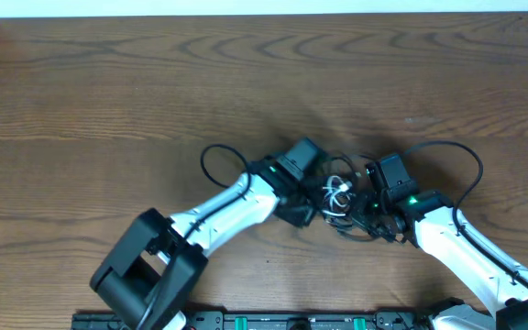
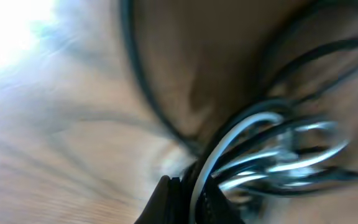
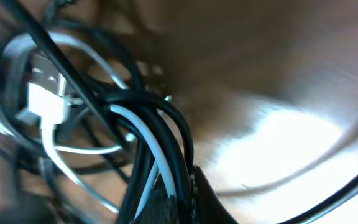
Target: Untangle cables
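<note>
Three thin flexible cables (image 1: 342, 197), two black and one shorter white, lie bunched in a single knot near the middle of the brown wood-grain table (image 1: 108, 92). Both arms meet at that knot, the left gripper (image 1: 317, 194) at its left side and the right gripper (image 1: 372, 203) at its right side.

In the left wrist view the left gripper's jaws are closed tight, with a white strand and several black strands running between them. In the right wrist view the right gripper's jaws are likewise clamped on the white cable (image 3: 151, 146), which is flanked by black strands. The grip is just below the small rectangular white plug (image 3: 45, 99), which sits inside the knot's loops.

The main risk is that each gripper appears to hold more than one cord. If the arms pull apart from the knot, the shared strands will likely cinch it tighter rather than free anything. The plug could also catch on a black loop and jam, straining the cord behind it.

Both grips sit very close to the knot, so there is little slack. A hard pull could drag the whole bundle across the table or slip a strand out of the jaws. The thicker black arm wires (image 1: 211, 158) loop near the knot and could snag.
</note>
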`<state>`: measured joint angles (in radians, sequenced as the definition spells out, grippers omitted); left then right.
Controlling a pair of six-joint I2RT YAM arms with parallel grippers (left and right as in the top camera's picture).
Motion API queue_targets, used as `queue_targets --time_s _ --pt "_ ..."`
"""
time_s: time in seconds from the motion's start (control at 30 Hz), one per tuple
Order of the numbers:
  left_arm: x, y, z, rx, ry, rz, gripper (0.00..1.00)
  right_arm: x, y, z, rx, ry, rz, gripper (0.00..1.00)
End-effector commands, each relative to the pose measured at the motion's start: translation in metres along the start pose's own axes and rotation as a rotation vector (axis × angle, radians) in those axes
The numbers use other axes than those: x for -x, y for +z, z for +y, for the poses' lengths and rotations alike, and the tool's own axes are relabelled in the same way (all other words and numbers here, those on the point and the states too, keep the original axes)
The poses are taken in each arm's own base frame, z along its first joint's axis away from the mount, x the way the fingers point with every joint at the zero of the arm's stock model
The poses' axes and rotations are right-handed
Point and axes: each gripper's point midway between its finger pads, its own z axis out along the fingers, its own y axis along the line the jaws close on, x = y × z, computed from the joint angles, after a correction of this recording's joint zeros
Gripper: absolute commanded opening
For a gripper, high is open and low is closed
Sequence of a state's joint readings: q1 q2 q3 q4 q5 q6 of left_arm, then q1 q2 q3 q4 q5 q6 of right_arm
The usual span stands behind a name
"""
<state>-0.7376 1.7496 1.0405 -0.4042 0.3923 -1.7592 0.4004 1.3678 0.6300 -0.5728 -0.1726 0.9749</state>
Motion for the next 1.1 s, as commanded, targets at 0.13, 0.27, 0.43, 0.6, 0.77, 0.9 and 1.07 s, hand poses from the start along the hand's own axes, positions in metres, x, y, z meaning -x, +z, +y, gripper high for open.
queue_targets --time_s 0.13,0.27,0.43,0.6,0.77,0.9,1.07 --pt "0.040 -0.063 -0.055 -0.235 0.108 0.061 0.07 0.010 -0.007 -0.058 -0.282 -0.040 -0.099 0.01" --pt "0.065 -0.096 -0.068 -0.327 0.125 0.012 0.08 0.020 -0.012 -0.070 -0.351 -0.042 -0.156 0.01" --pt "0.094 -0.134 -0.077 -0.422 0.151 -0.058 0.08 0.034 -0.019 -0.089 -0.410 0.015 -0.201 0.01" --pt "0.113 -0.169 -0.079 -0.508 0.128 -0.046 0.07 0.047 -0.026 -0.109 -0.434 0.120 -0.209 0.01" --pt "0.120 -0.185 -0.075 -0.542 0.217 -0.024 0.07 0.052 -0.020 -0.100 -0.327 0.100 -0.145 0.01" --pt "0.109 -0.170 -0.056 -0.453 0.261 0.001 0.09 0.043 -0.009 -0.033 0.017 -0.177 -0.029 0.01" --pt "0.086 -0.157 -0.050 -0.401 0.411 0.020 0.49 0.023 -0.030 0.060 0.501 -0.526 0.013 0.01"
